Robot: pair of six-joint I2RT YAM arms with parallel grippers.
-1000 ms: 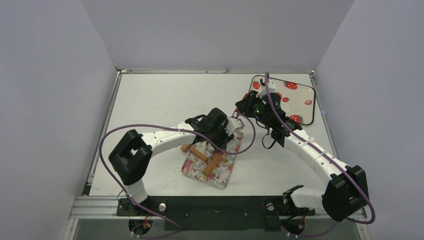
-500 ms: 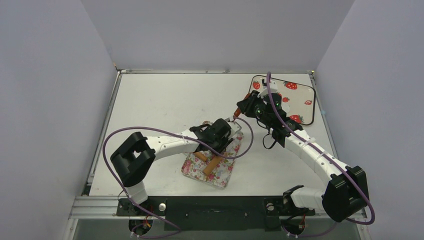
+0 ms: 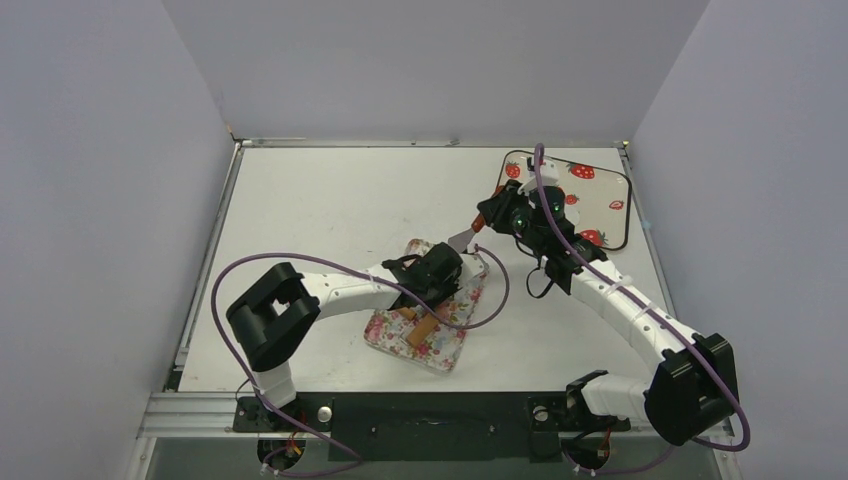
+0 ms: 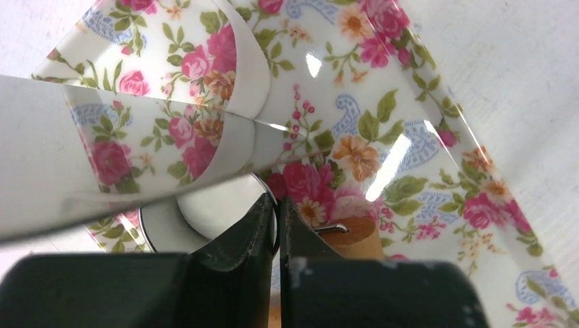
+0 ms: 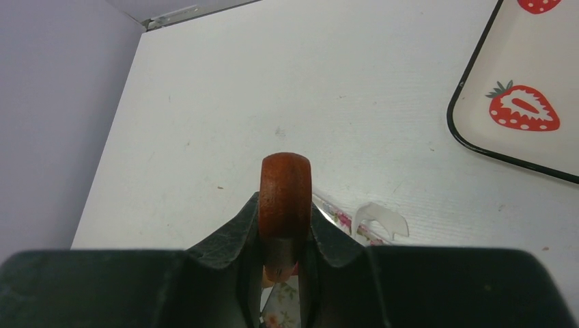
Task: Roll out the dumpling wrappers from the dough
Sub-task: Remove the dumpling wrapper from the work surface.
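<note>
Where the left gripper [image 4: 277, 203] pinches the metal ring [image 4: 151, 236], spatula [image 4: 102, 150] overhangs.

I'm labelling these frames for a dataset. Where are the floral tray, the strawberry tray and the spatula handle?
floral tray [image 4: 382, 116], left wrist view, bare patterned floor.
strawberry tray [image 5: 509, 58], right wrist view, bare cream surface.
spatula handle [image 5: 285, 188], right wrist view, rounded reddish end.

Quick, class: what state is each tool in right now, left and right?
Left tool: closed, apparently pinching the rim of the metal ring.
Right tool: closed on the handle of the spatula.
</note>
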